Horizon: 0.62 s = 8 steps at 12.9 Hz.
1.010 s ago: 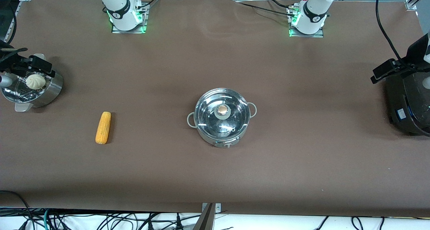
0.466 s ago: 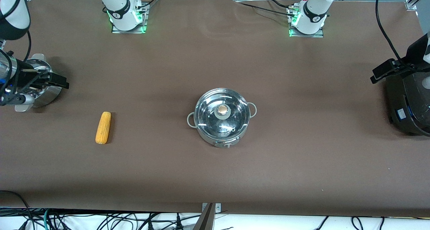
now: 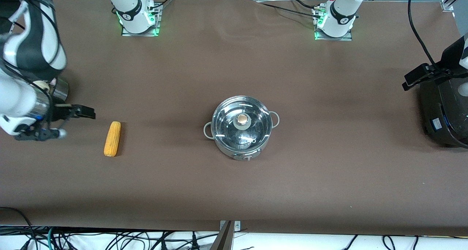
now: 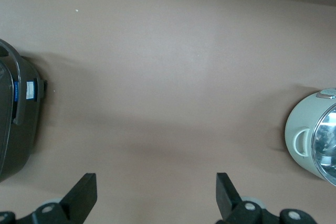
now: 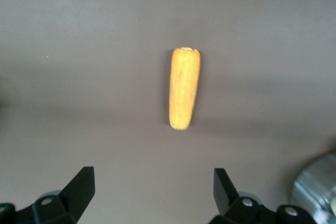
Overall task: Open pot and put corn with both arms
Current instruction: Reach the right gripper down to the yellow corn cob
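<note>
Pot (image 3: 241, 127) mid-table, glass lid (image 3: 241, 122) seated on top with its knob up (one loop handle toward each arm's end).

Corn (image 3: 112, 138) flat on the brown table (image 3: 234, 177), well apart from the pot toward the right arm's end — untouched, lying lengthwise toward the front camera.

Right gripper (image 3: 78, 113) up over the table just beside the corn, on the side away from the pot; fingers (image 5: 81, 190) spread wide, nothing between them.

Left gripper (image 4: 156, 195) over the black cooker (image 3: 444, 111) at the left arm's end, well apart from the pot — likewise gaping wide, holding nothing.
</note>
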Available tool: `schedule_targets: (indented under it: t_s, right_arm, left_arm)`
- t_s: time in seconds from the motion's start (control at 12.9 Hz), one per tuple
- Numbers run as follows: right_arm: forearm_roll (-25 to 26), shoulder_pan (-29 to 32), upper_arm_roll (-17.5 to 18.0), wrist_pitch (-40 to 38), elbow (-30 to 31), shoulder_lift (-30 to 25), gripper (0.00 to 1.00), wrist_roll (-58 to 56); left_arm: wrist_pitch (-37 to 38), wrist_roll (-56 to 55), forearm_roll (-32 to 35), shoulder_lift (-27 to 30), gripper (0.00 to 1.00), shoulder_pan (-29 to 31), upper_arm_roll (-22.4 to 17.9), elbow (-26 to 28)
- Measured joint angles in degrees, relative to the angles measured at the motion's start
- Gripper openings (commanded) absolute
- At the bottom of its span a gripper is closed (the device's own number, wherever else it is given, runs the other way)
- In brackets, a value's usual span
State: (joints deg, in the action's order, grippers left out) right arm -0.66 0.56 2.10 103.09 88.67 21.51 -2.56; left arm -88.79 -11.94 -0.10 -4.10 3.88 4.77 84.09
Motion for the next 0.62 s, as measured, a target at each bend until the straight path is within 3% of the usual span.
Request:
schedule_targets:
  t_s: [0.62]
  right_arm:
    - [0.0, 1.1, -0.8, 11.8, 1.4, 11.3, 1.00, -0.1]
  left_arm:
    - [4.1, 0.1, 0.0, 0.0, 1.00, -0.2, 0.5, -0.8]
